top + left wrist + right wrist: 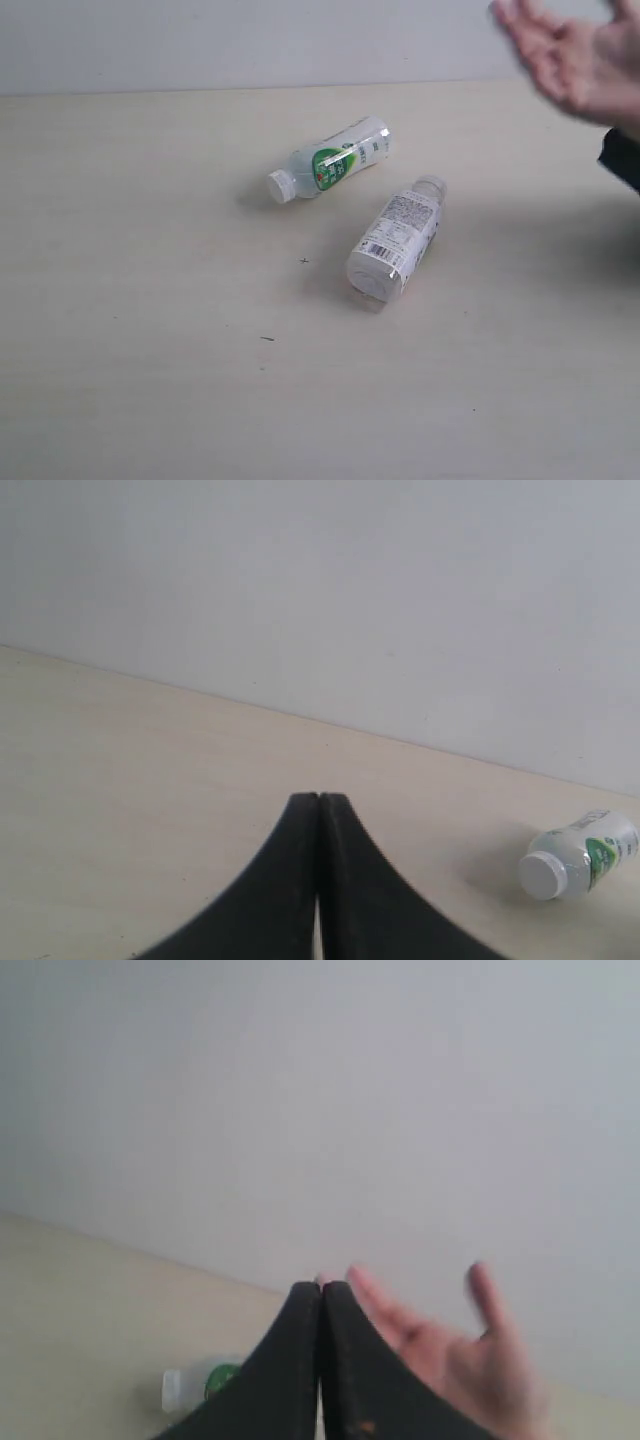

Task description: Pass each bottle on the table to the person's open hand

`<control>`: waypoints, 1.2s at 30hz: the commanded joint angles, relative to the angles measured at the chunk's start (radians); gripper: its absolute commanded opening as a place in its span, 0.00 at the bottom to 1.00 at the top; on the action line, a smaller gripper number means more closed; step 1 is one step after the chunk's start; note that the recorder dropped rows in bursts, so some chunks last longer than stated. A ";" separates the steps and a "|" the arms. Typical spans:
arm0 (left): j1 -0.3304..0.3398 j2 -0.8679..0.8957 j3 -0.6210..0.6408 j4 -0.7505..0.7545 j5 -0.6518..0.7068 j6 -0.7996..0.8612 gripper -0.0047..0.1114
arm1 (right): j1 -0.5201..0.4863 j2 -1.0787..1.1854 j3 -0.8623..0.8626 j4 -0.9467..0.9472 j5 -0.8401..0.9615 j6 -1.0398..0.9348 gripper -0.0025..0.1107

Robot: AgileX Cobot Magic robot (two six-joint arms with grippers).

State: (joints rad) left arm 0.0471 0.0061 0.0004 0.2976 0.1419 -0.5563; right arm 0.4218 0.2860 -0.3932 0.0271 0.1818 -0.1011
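Showing blurred, the person's hand (578, 62) is cut off by the edge.

Ext cam looks down; wrist cams low, all share green-label bottle (335, 160).

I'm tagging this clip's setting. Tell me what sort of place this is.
Likely a bare lab test bench: a wide pale beige wood-grain table against a plain grey-white wall, holding a clear green-labelled plastic bottle and a clear white-labelled plastic bottle, with a person's open hand nearby.

Two bottles (332, 160) (396, 236) — one hand (575, 55)
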 commanded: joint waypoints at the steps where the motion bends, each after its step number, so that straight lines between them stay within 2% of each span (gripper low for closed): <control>1: 0.003 -0.006 0.000 0.003 -0.002 0.000 0.04 | -0.004 -0.161 0.002 0.000 -0.017 -0.004 0.02; 8: 0.003 -0.006 0.000 0.003 -0.002 0.000 0.04 | -0.004 -0.192 0.002 0.000 -0.013 -0.002 0.02; 14: 0.003 -0.006 0.000 0.003 -0.002 0.000 0.04 | -0.004 -0.192 0.010 0.000 0.080 -0.004 0.02; 17: 0.003 -0.006 0.000 0.003 -0.002 0.000 0.04 | -0.004 -0.192 0.052 -0.021 0.138 -0.004 0.02; 23: 0.003 -0.006 0.000 0.003 -0.002 0.000 0.04 | -0.004 -0.192 0.177 -0.027 0.140 -0.004 0.02; 26: 0.003 -0.006 0.000 0.003 -0.002 0.000 0.04 | -0.004 -0.192 0.207 0.041 0.096 -0.004 0.02; 31: 0.003 -0.006 0.000 0.003 -0.002 0.000 0.04 | -0.004 -0.192 0.207 0.362 0.085 0.000 0.02; 36: 0.003 -0.006 0.000 0.003 -0.002 0.000 0.04 | -0.004 -0.192 0.207 0.407 0.085 0.000 0.02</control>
State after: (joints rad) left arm 0.0471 0.0061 0.0004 0.2976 0.1419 -0.5563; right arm 0.4218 0.0990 -0.1880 0.4081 0.2870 -0.1011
